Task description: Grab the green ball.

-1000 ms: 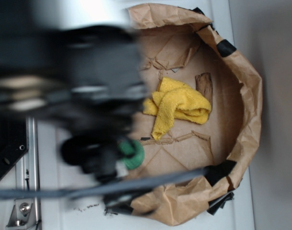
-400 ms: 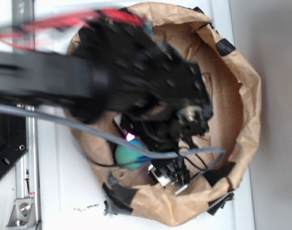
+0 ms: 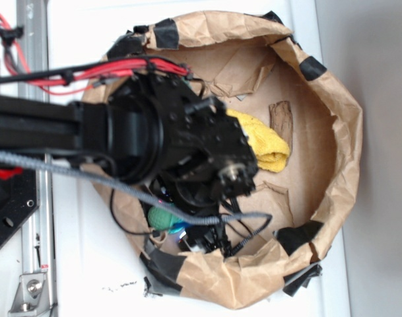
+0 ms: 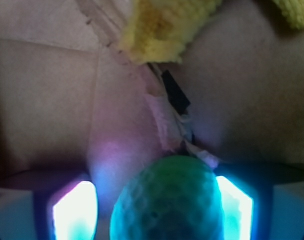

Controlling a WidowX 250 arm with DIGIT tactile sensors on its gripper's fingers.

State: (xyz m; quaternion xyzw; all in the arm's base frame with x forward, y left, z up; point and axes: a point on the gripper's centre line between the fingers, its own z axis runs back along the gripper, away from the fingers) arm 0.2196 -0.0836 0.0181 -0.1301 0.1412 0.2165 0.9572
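The green ball (image 3: 161, 217) lies on the brown paper floor at the bowl's lower left, mostly hidden under the black arm. In the wrist view the green ball (image 4: 166, 200) fills the lower middle, with a finely dimpled surface. My gripper (image 4: 154, 210) is open around it. The left glowing finger (image 4: 74, 210) stands a small gap away from the ball, and the right finger (image 4: 235, 207) sits right against its side. In the exterior view my gripper (image 3: 175, 228) shows as a black body with a cyan glow beside the ball.
A crumpled brown paper bowl with a raised rim (image 3: 340, 132) and black tape patches surrounds everything. A yellow terry cloth (image 3: 263, 142) lies mid-bowl, also seen as the yellow cloth (image 4: 161, 25) ahead of the ball. A brown bark-like scrap (image 3: 280, 119) lies beyond the cloth.
The arm swept in over the bowl, then settled to the lower left, uncovering part of the yellow cloth. The gripper now straddles the ball.
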